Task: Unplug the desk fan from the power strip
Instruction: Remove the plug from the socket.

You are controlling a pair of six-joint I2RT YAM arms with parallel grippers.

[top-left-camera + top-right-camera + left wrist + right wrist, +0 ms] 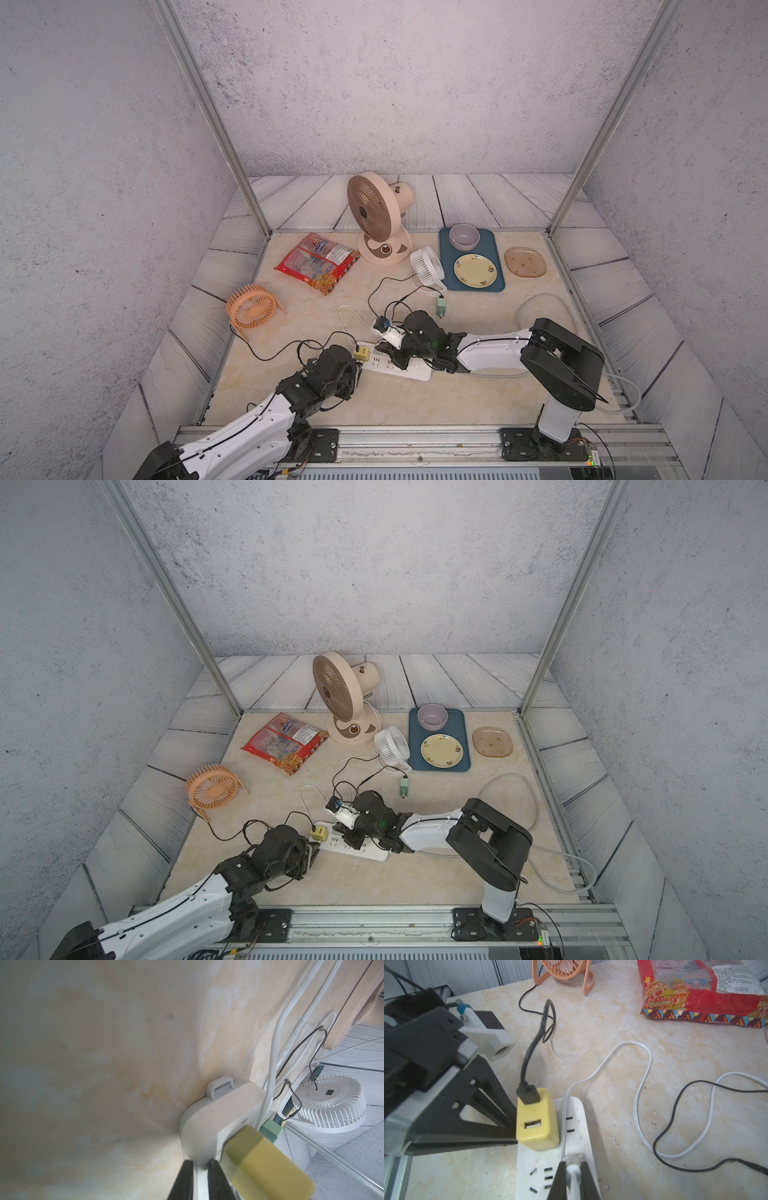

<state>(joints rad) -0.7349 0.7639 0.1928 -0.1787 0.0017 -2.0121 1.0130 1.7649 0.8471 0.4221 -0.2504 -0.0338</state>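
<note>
The beige desk fan [372, 212] [334, 690] stands at the back, and its white cord [641, 1084] runs forward to the power strip [409, 371] [370, 854] [529, 1167]. My right gripper [395, 356] [353, 839] [573, 1164] is shut on the white plug [573, 1169] seated in the strip. My left gripper [358, 368] [316, 848] [200, 1161] is slightly open at the strip's edge [218, 1109] beside a yellow USB adapter [361, 353] [536, 1124] that is plugged in.
A black cable runs from the yellow adapter to an orange fan [251, 309]. A small white fan [426, 266], a loose green adapter [440, 307], a red snack bag [318, 262], a blue tray [498, 266] with dishes and an amber plate [525, 262] lie behind.
</note>
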